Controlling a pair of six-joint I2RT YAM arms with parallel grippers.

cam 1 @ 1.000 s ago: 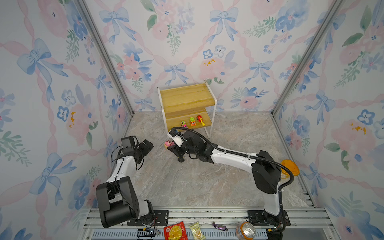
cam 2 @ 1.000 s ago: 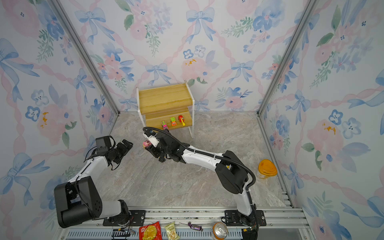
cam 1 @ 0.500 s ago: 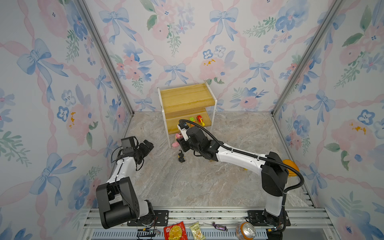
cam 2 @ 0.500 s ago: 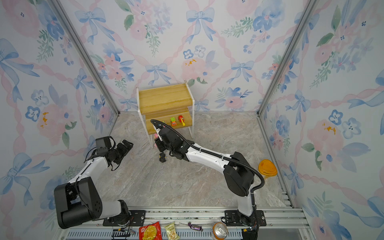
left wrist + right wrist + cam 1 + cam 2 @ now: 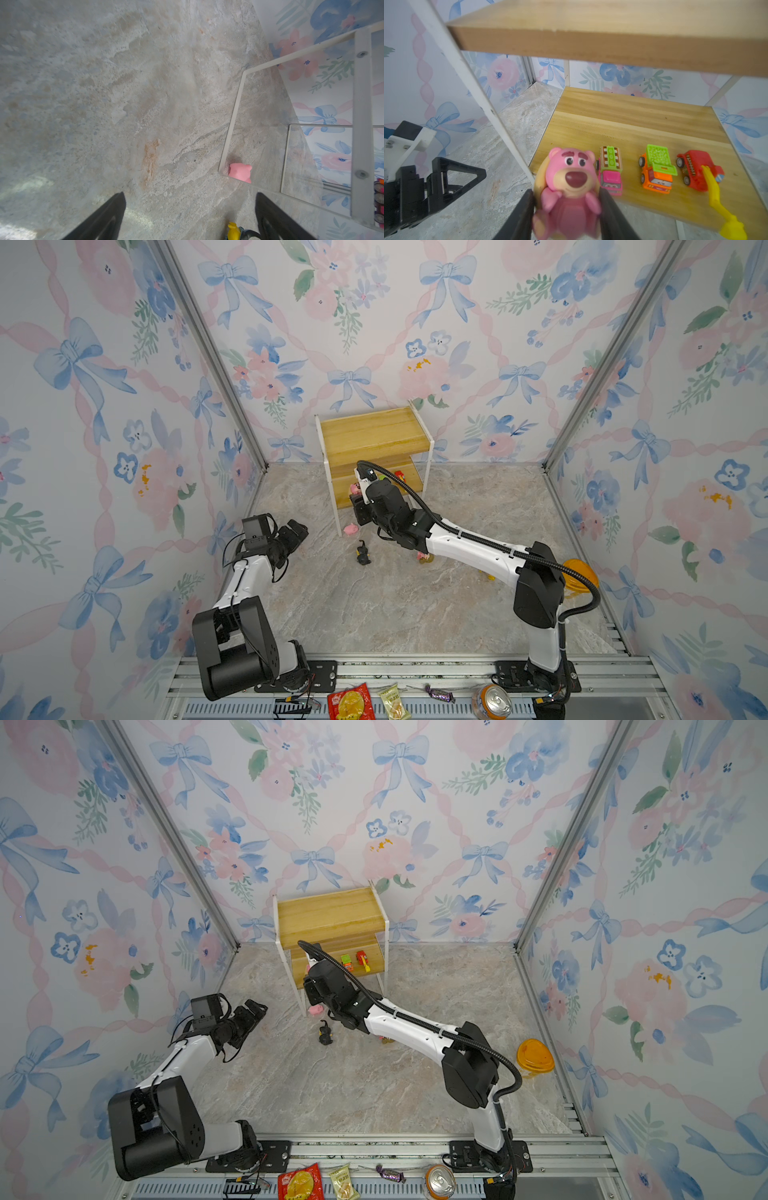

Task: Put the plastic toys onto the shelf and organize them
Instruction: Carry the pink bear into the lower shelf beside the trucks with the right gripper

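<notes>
The round pink figure (image 5: 569,187), a bear-faced toy, is shown pinched upright between the two fingers of the right claw (image 5: 566,209) at the front left corner of the lower board of the shelf (image 5: 374,435); whether its base rests on the board cannot be told. Just beside it on that board, three toy cars are lined up along the front edge: the pink car (image 5: 610,176) nearest the figure, then the green-orange car (image 5: 656,172), then the red car (image 5: 697,168), from which a yellow arm projects past the board's edge. The upper board is seen bare in both top views. On the counter (image 5: 374,614), the pink pig (image 5: 351,529) lies against the foot of the shelf's front left leg, and the black-yellow figure (image 5: 363,553) is seen near it, toward the front. A further small toy (image 5: 427,558) is partly hidden under the right arm. The left claw (image 5: 190,195) is held spread and empty above the counter, well to the left of the shelf, with nothing between its fingers.
</notes>
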